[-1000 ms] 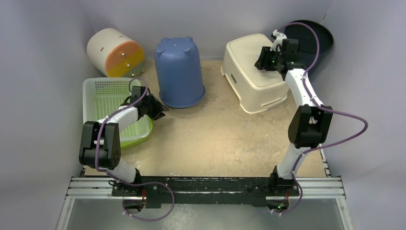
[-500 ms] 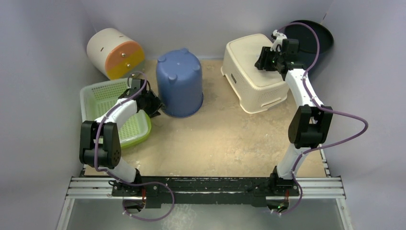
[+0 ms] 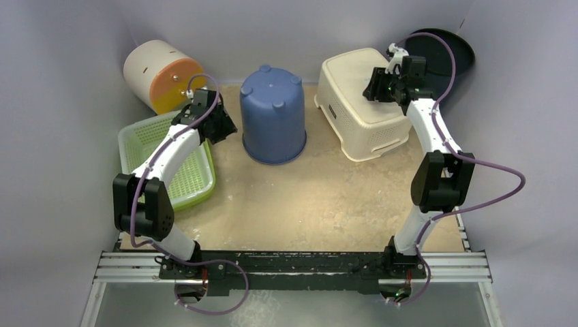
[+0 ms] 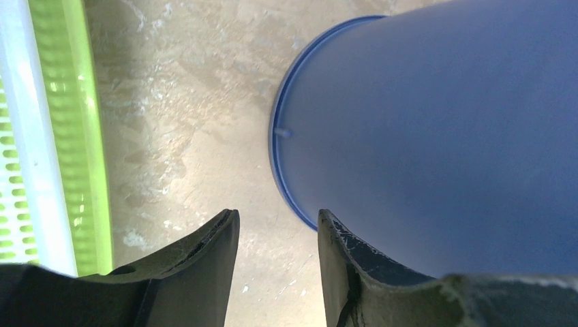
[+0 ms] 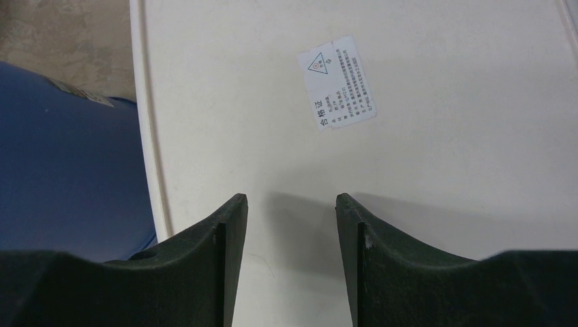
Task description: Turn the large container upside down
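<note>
The large blue container (image 3: pixel 274 112) stands upside down at the back middle of the table, its footed base up and its rim on the table. It fills the right of the left wrist view (image 4: pixel 443 136) and shows at the left edge of the right wrist view (image 5: pixel 61 170). My left gripper (image 3: pixel 228 126) is open and empty just left of the container, with its right finger close to the wall (image 4: pixel 276 218). My right gripper (image 3: pixel 371 87) is open and empty, hovering over the overturned cream basket (image 3: pixel 347 75), whose flat bottom carries a label (image 5: pixel 291 201).
A green and white mesh basket (image 3: pixel 136 136) lies at the left, under my left arm, and its rim shows in the left wrist view (image 4: pixel 68 136). A white and orange drum (image 3: pixel 160 71) lies at the back left. A dark round tub stands at the back right.
The blue container has gone from tilted to standing upside down and has shifted right. My left gripper has moved toward the back beside it. The right arm has not moved.
</note>
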You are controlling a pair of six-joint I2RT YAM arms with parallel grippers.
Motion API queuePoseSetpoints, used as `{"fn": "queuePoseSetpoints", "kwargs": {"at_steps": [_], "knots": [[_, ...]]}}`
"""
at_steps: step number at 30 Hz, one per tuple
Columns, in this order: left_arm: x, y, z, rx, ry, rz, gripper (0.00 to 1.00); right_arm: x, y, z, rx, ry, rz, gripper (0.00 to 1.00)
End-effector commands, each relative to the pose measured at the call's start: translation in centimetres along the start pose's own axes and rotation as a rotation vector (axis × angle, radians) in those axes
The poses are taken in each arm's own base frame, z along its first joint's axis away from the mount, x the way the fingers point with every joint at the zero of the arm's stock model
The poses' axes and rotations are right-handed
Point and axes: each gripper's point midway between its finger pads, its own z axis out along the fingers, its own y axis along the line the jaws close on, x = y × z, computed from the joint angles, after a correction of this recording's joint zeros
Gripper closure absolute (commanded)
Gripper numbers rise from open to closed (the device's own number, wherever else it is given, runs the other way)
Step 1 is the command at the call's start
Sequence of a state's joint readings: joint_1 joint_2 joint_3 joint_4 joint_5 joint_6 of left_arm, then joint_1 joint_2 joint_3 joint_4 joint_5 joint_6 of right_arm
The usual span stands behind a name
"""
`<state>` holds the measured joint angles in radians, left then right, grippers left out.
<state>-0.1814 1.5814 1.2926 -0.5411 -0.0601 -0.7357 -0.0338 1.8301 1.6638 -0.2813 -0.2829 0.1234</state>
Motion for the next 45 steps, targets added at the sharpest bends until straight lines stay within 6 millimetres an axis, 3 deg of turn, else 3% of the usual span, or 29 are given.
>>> {"fn": "queuePoseSetpoints", "kwargs": {"at_steps": [1,7,14,17,21,29,36,40,41,42,45], "knots": [[1.1,0.1,-0.6,-0.028,0.023,0.080,0.55,-0.7,0.8,-1.8,-0.018,-0.013,-0.008,0.46],[2.1,1.1,0.2,-0.059,0.020,0.091,0.56,-1.8,1.1,-2.5,-0.016,-0.032,-0.014,0.46],[1.9,-1.4,1.1,-0.002,0.022,0.074,0.56,-3.4,1.5,-4.0,-0.013,-0.065,-0.022,0.46],[1.8,-1.2,1.7,-0.023,0.016,0.087,0.56,-4.3,1.8,-4.7,-0.016,-0.086,-0.025,0.46],[-0.7,-0.7,2.3,-0.093,-0.068,0.117,0.56,-5.9,2.4,-6.1,-0.024,-0.126,-0.030,0.45],[-7.2,0.5,3.5,-0.179,-0.232,0.059,0.60,-7.2,3.6,-7.6,-0.063,-0.152,-0.036,0.45],[-9.9,-0.8,6.6,-0.148,-0.310,0.009,0.62,-8.4,4.0,-8.1,-0.074,-0.184,-0.043,0.44],[-10.5,-3.0,8.9,-0.046,-0.343,-0.038,0.62,-8.9,4.7,-8.6,-0.102,-0.199,-0.055,0.36],[-10.4,-3.6,9.4,-0.022,-0.337,-0.048,0.62,-9.0,4.9,-8.8,-0.111,-0.203,-0.054,0.29],[-10.2,-4.2,9.9,-0.001,-0.322,-0.052,0.62,-9.0,5.1,-9.0,-0.120,-0.206,-0.050,0.04],[-8.5,-6.3,10.8,0.047,-0.267,-0.013,0.62,-9.1,5.1,-9.3,-0.117,-0.212,-0.046,0.00]]}}
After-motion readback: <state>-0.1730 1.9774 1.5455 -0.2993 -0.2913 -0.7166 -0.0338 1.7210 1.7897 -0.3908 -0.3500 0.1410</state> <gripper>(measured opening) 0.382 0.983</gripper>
